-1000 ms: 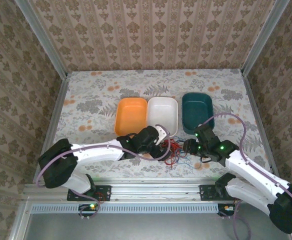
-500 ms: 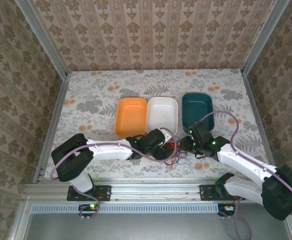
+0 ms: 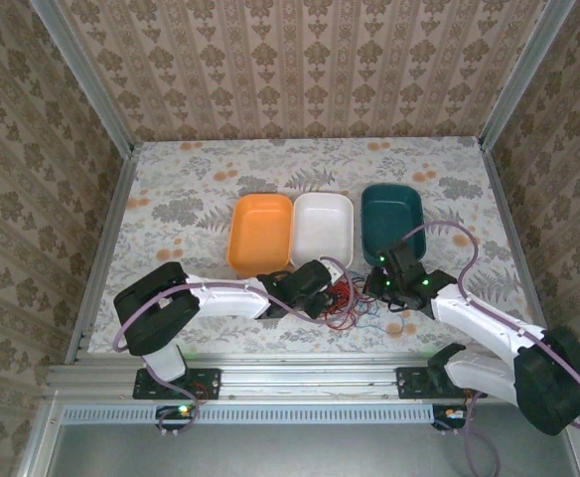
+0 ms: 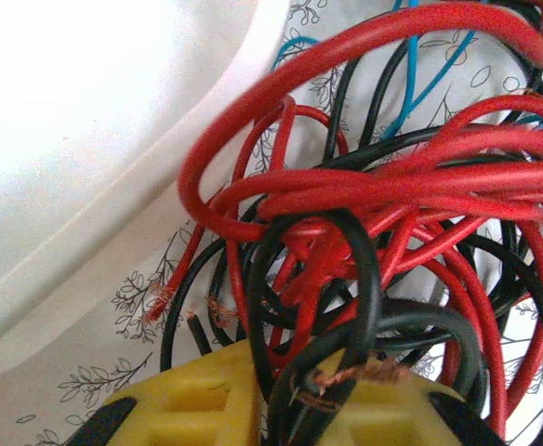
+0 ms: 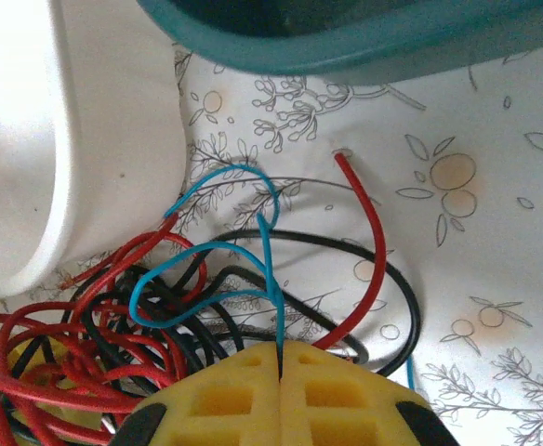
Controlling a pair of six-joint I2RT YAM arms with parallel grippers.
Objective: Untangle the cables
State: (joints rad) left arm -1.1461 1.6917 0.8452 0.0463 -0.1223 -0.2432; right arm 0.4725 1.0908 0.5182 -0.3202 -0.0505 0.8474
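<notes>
Cables (image 3: 348, 301) lying in one tangled heap on table (image 3: 171, 199), just in front of white tray (image 3: 322, 231), between both grippers. Right gripper (image 5: 281, 364) pinching blue cable (image 5: 274, 293) in fully closed jaws. Left gripper (image 4: 281, 409) nearly closed, clamping black cable (image 4: 369, 279) loop. Risk: arms pulling apart, red cable (image 4: 392, 186) loops cinching into tighter knot. Thin blue strand likely slipping out of pinch. Whole heap maybe dragging along, bare copper ends snagging, loops catching on tray rim.

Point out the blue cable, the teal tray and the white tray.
blue cable (image 5: 278, 321): right wrist view, the straight stretch at its lower end.
teal tray (image 3: 393, 221): top external view, its bare floor.
white tray (image 3: 324, 231): top external view, its bare floor.
</notes>
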